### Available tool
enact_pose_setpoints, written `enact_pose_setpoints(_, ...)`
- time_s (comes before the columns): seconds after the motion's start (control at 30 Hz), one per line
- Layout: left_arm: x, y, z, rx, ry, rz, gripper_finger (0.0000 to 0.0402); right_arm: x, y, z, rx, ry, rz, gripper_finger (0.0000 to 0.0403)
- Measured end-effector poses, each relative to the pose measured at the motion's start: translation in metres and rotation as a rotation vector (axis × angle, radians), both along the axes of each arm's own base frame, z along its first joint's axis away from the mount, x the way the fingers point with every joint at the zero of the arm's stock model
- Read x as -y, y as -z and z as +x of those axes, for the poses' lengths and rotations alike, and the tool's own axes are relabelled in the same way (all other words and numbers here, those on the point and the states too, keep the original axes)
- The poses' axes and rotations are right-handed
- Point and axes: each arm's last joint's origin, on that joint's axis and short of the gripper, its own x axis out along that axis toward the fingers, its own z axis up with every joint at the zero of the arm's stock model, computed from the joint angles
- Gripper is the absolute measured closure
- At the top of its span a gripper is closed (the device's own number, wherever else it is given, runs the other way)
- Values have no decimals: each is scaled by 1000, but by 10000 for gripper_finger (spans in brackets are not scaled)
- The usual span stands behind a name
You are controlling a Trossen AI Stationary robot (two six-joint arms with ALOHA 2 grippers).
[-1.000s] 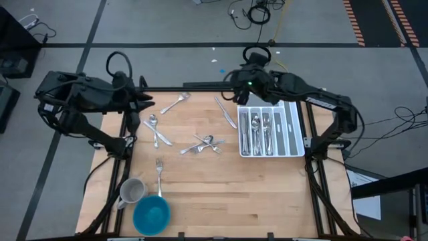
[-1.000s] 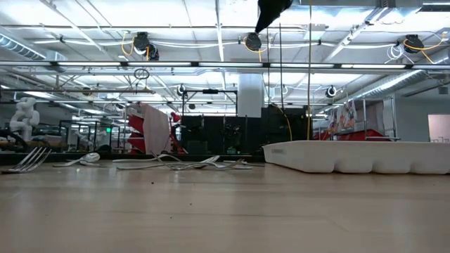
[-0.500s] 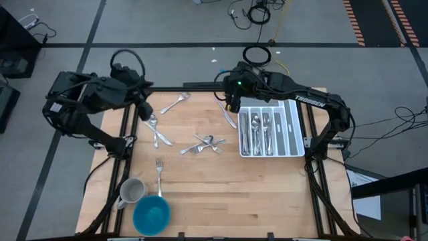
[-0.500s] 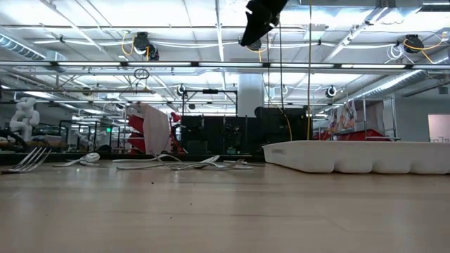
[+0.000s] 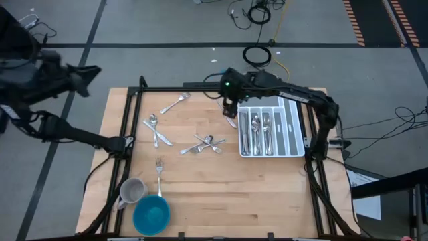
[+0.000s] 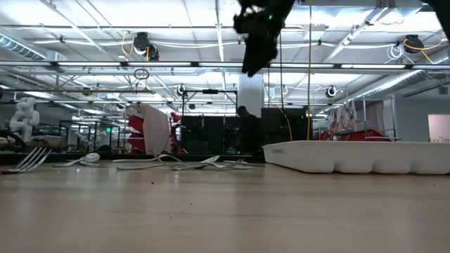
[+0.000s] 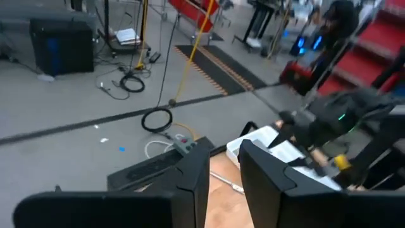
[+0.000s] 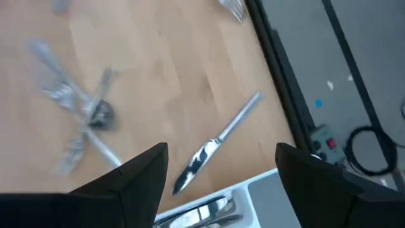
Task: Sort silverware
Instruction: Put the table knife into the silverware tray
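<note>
Silverware (image 5: 200, 144) loose on table (image 5: 221, 194); right gripper (image 5: 229, 109) jaws wide, empty, over knife (image 8: 215, 142).

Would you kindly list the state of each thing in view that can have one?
Right tool: open, empty, above the knife.
Left tool: fingers slightly apart, empty, off the table's left side.
Knife: flat on the table, left of the tray.
Tray: three slots filled, rightmost empty.
Mug: upright, looks empty.
Bowl: upright, empty.
Loose silverware: lying unsorted on the table.
</note>
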Motion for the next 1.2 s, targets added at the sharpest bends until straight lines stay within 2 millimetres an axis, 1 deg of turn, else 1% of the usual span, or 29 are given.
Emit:
enact_pose_setpoints(0.1, 0, 15, -17, 38, -22, -48, 311, 14, 22, 17, -16, 47, -32, 117)
enact_pose_setpoints(0.23, 1, 40, -22, 28, -54, -112, 311, 36, 49, 33, 25, 170, 11, 117)
enact_pose_setpoints(0.3, 1, 54, -18, 2, -71, -138, 311, 45, 65, 36, -2, 230, 34, 117)
enact_pose_setpoints(0.4, 0, 74, -6, -60, -90, -166, 311, 54, 85, 35, -85, 283, 31, 117)
enact_pose_setpoints(0.53, 1, 92, 8, -133, -82, -204, 311, 61, 103, 37, -130, 312, 68, 117)
enact_pose_setpoints(0.7, 1, 102, 21, -166, -49, -233, 311, 69, 123, 36, -152, 369, 199, 117)
enact_pose_setpoints(0.9, 1, 103, 21, -165, -49, -232, 311, 81, 144, 33, -192, 414, 257, 117)
enact_pose_setpoints(1.0, 1, 103, 20, -162, -48, -233, 311, 84, 149, 34, -190, 428, 274, 117)
enact_pose_setpoints(1.2, 1, 103, 20, -162, -49, -232, 311, 87, 149, 35, -158, 458, 292, 117)
